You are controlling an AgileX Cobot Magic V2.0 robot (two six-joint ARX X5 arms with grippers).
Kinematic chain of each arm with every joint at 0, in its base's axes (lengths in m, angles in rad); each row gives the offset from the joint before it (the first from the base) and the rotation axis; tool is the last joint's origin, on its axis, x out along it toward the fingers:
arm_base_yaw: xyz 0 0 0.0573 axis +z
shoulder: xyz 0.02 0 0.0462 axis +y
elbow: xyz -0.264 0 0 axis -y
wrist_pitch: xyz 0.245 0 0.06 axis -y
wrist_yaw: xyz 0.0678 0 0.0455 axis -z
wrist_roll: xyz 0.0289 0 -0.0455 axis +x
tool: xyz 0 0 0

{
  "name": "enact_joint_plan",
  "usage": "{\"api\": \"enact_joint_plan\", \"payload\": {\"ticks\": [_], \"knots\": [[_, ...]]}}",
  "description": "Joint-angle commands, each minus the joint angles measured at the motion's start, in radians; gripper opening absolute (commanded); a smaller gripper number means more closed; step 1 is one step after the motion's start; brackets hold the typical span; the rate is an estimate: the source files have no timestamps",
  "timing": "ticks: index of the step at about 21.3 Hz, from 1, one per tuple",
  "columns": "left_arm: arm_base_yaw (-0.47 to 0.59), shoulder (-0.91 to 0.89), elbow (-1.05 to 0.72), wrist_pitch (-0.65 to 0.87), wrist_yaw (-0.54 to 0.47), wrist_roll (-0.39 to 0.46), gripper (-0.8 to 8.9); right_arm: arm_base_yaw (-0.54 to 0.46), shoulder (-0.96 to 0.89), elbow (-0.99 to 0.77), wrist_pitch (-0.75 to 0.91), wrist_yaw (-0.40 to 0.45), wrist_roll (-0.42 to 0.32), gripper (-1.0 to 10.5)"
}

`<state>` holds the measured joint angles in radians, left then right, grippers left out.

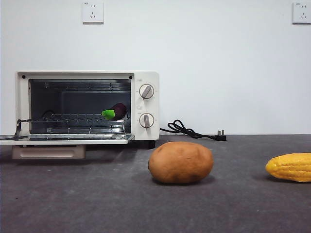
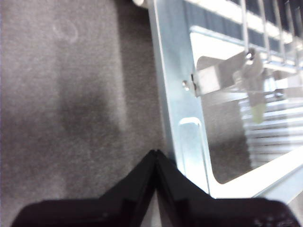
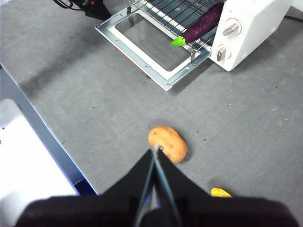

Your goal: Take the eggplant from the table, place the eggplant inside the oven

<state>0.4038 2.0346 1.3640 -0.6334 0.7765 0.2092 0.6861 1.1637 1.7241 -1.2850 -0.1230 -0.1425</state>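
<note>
1. Grey and a bit spotty, the table [image 1: 97, 204] runs across the whole front view.
2. The oven [image 1: 146, 77] is cream-white and sits on the table at the left. Its glass door [image 3: 151, 45] hangs open and lies flat. Two round knobs [image 1: 146, 91] sit on its right side.
3. The wire rack [image 1: 68, 118] is inside the oven.
4. The brown potato [image 1: 181, 162] lies on the table in front of the oven, a little to the right.
5. The yellow corn [image 1: 290, 167] lies at the right edge, well apart from the potato.
6. The eggplant [image 1: 115, 112] is dark purple with a green cap. It lies on the wire rack inside the oven, at the right side, cap pointing out.
7. A black cord with a plug [image 1: 194, 131] lies behind, beside the oven.
8. The left gripper [image 2: 156, 153] is beside the edge of the open door, jaws pressed together, holding nothing.
9. The right gripper [image 3: 156, 150] hangs high above the potato, jaws together, holding nothing.
</note>
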Motion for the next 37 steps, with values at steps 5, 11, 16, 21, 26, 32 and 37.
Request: {"api": "enact_joint_plan", "payload": {"ticks": [5,11,16,21,26,32,37], "knots": [[-0.014,0.014,-0.007,-0.002,0.022,0.023,-0.06,0.000,-0.001,0.001,-0.003,0.001,0.010,-0.1],[-0.009,0.014,-0.007,0.001,0.146,0.022,-0.06,0.000,-0.001,0.001,-0.002,0.001,0.011,-0.1],[-0.006,0.014,-0.006,0.031,0.241,-0.009,-0.06,0.000,-0.001,0.001,-0.002,0.001,0.011,-0.1],[0.001,0.013,0.000,0.093,0.345,-0.060,-0.06,0.000,-0.001,0.001,-0.003,0.001,0.011,-0.1],[0.003,0.010,0.037,0.102,0.360,-0.062,-0.06,0.000,-0.001,0.001,-0.002,0.001,0.011,-0.1],[0.001,0.010,0.124,0.110,0.359,-0.079,-0.06,0.000,-0.001,0.001,-0.005,0.001,0.011,-0.1],[-0.004,0.010,0.217,0.112,0.349,-0.087,-0.06,0.000,0.000,0.001,-0.019,0.001,0.011,-0.1]]}}
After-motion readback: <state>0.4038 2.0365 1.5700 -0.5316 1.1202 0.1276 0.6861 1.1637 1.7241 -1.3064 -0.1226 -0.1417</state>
